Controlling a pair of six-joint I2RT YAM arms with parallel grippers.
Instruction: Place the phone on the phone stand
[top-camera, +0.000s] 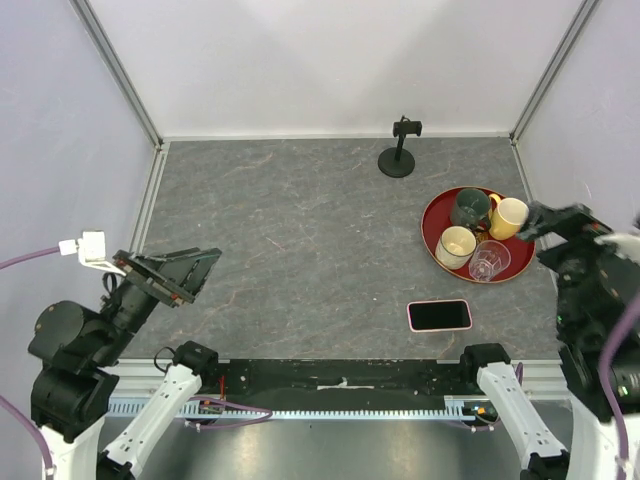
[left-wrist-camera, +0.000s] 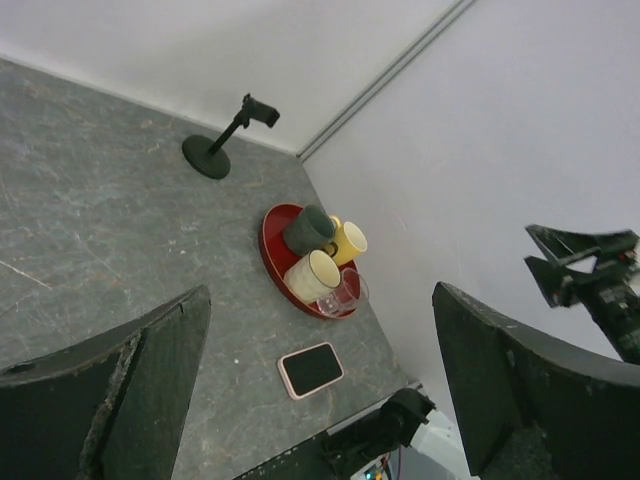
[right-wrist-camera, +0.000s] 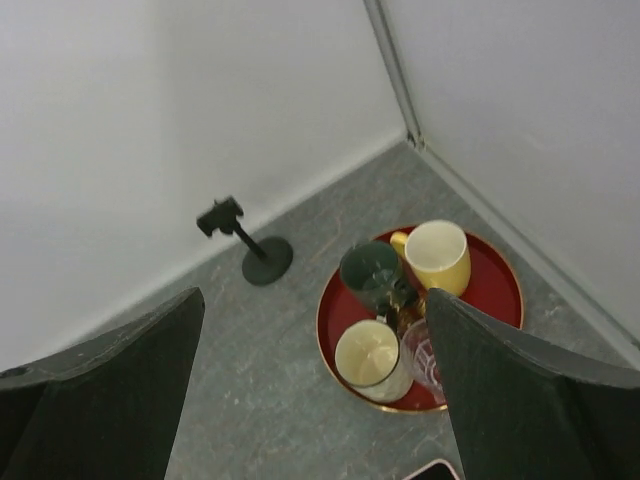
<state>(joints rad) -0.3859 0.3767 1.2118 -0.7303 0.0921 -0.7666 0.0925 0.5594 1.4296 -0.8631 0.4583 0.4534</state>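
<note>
The pink-cased phone (top-camera: 439, 315) lies flat, black screen up, near the table's front edge on the right; it shows in the left wrist view (left-wrist-camera: 311, 369) and its corner in the right wrist view (right-wrist-camera: 434, 470). The black phone stand (top-camera: 400, 152) stands empty at the back wall, also in the left wrist view (left-wrist-camera: 225, 141) and the right wrist view (right-wrist-camera: 247, 243). My left gripper (top-camera: 185, 272) is open and empty, raised at the front left. My right gripper (top-camera: 560, 222) is open and empty, raised at the right edge beside the tray.
A round red tray (top-camera: 436, 216) holds a dark green mug (top-camera: 469, 208), a yellow mug (top-camera: 508, 217), a cream mug (top-camera: 457, 246) and a clear glass (top-camera: 487, 261); it sits right of centre between stand and phone. White walls enclose the grey table.
</note>
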